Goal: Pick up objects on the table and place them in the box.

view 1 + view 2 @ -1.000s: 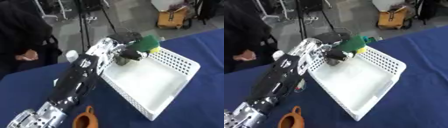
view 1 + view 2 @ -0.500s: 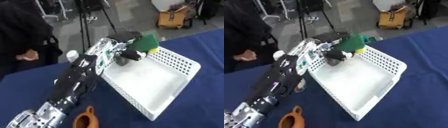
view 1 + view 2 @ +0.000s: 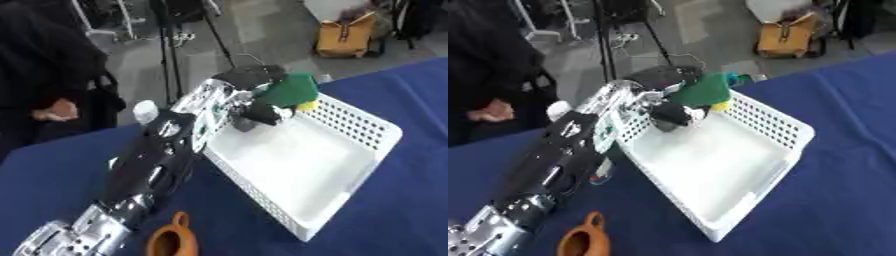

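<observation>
My left hand [image 3: 249, 90] reaches from the lower left over the far corner of the white perforated box [image 3: 350, 192]. Its fingers are curled round a green and yellow sponge-like block [image 3: 290, 90], held above the box's far end. The inside of the box shows only its white bottom. An orange-brown jug [image 3: 173, 240] with a handle stands on the blue table near the bottom edge, beside my forearm. My right hand shows in neither view.
A small clear bottle with a white cap [image 3: 144, 111] stands past my forearm near the table's far edge. Blue cloth [image 3: 842, 150] lies open to the right of the box. A person in black stands at the far left. A yellow bag [image 3: 348, 36] sits on the floor.
The left hand and the green block have stayed over the box's far corner, shifting only slightly. The wrist has turned a little.
</observation>
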`<state>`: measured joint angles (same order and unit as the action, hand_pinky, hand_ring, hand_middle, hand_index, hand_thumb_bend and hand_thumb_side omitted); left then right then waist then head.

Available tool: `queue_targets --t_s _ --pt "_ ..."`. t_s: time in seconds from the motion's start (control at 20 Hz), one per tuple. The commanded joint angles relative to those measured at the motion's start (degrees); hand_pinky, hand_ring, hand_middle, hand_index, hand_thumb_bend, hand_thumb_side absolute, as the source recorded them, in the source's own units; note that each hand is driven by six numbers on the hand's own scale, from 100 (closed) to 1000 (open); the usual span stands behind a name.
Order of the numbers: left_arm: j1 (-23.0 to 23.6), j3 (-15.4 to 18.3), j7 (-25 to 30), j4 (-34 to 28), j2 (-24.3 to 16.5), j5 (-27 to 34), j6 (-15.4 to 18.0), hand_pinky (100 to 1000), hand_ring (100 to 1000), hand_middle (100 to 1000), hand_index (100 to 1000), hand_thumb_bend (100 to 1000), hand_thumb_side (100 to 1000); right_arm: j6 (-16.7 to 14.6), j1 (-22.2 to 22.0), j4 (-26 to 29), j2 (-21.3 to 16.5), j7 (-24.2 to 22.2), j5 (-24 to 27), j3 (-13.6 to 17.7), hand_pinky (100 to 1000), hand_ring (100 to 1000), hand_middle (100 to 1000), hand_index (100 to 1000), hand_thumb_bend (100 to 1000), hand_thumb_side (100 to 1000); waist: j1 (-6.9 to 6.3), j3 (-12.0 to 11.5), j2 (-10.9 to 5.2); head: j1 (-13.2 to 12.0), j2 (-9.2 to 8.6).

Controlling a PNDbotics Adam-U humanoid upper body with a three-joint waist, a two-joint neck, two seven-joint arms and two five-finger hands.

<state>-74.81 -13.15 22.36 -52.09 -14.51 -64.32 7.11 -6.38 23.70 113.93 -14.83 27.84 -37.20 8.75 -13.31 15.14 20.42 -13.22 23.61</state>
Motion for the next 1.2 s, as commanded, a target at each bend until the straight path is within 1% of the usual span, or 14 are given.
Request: queue_targets --t_s 0.05,0.15,0.2,0.25,0.3,0.35,0.4,0.5,0.55,0.7,0.8,0.95,1.1,1.2 --pt "-1.3 0.3 0.3 -1.8 -1.5 -2.8 -0.7 1000 1000 1000 1000 100 1000 0.0 0.5 0.7 -0.4 -0.1 0.3 -0.2 596 508 474 547 100 586 0.63 -0.1 -1.49 0.0 0.14" --pt "-1.3 -0.6 0.8 -2.7 -2.0 -5.1 -0.3 1000 1000 1000 1000 100 1000 -0.1 0.4 0.7 -0.5 -0.1 0.3 -0.2 595 508 474 547 100 586 0.54 -0.1 -1.59 0.0 0.26" --pt "-1.5 -2.3 1.1 -4.1 -3.0 -8.7 1.1 1000 1000 1000 1000 100 1000 0.0 0.3 0.7 -0.6 -0.1 0.3 -0.1 595 508 474 547 100 586 0.46 -0.2 -1.69 0.1 0.42" --pt "-1.3 -3.0 1.4 -5.4 -3.4 -12.4 2.6 1000 1000 1000 1000 257 1000 0.0 0.3 0.7 -0.6 -0.1 0.3 -0.1 593 507 474 546 100 585 0.42 -0.3 -1.72 0.2 0.5" --pt "-1.0 -3.0 1.9 -6.0 -3.4 -13.7 4.1 1000 1000 1000 1000 257 1000 0.0 0.2 0.7 -0.7 0.0 0.3 -0.1 593 507 474 546 100 585 0.39 -0.3 -1.74 0.2 0.6" --pt "-0.8 -2.7 2.5 -6.3 -3.4 -13.9 5.2 1000 1000 1000 1000 347 1000 0.0 0.2 0.7 -0.7 0.0 0.3 -0.1 591 507 473 545 100 584 0.38 -0.3 -1.76 0.2 0.65" --pt "-0.7 -2.7 3.3 -6.4 -3.5 -13.9 6.3 1000 1000 1000 1000 576 1000 0.1 0.2 0.7 -0.7 0.0 0.3 -0.1 583 505 471 540 100 577 0.37 -0.4 -1.8 0.3 0.71" --pt "-0.7 -2.4 4.5 -6.5 -3.8 -14.0 7.7 1000 1000 1000 1000 576 1000 0.2 0.2 0.7 -0.7 0.1 0.4 -0.1 583 505 471 540 100 577 0.37 -0.4 -1.83 0.3 0.76" --pt "-0.7 -2.0 4.8 -6.5 -3.9 -14.0 7.6 1000 1000 1000 1000 650 1000 0.2 0.2 0.7 -0.7 0.1 0.4 0.0 578 502 469 538 100 577 0.37 -0.5 -1.84 0.4 0.73" --pt "-0.8 -1.4 5.8 -8.3 -4.5 -16.0 4.2 1000 1000 1000 1000 685 1000 0.4 0.1 0.7 -0.7 0.5 0.6 0.0 577 501 467 537 100 578 0.36 -0.5 -1.86 0.6 0.79" --pt "-0.7 -1.1 8.4 -9.2 -4.3 -15.9 2.7 1000 1000 1000 1000 666 1000 0.5 0.2 0.7 -0.8 0.8 0.6 0.0 571 499 466 536 100 579 0.36 -0.5 -1.81 0.6 0.77" --pt "-1.0 1.2 15.5 -8.8 -3.7 -8.2 -1.6 1000 1000 1000 1000 635 1000 0.4 0.3 0.7 -0.7 0.9 0.7 0.0 568 495 466 535 100 578 0.36 -0.3 -1.62 0.6 0.48" --pt "-1.6 2.7 26.9 -5.7 -3.5 -0.6 -7.7 1000 1000 1000 1000 695 1000 0.4 0.4 0.7 -0.8 1.0 0.7 -0.1 568 494 466 535 100 579 0.36 -0.3 -1.45 0.8 0.13" --pt "-1.9 2.9 29.0 -3.4 -3.6 1.7 -10.2 1000 1000 1000 1000 722 1000 0.4 0.4 0.7 -0.7 1.0 0.9 -0.1 568 494 465 535 100 581 0.36 -0.2 -1.27 1.1 -0.26"
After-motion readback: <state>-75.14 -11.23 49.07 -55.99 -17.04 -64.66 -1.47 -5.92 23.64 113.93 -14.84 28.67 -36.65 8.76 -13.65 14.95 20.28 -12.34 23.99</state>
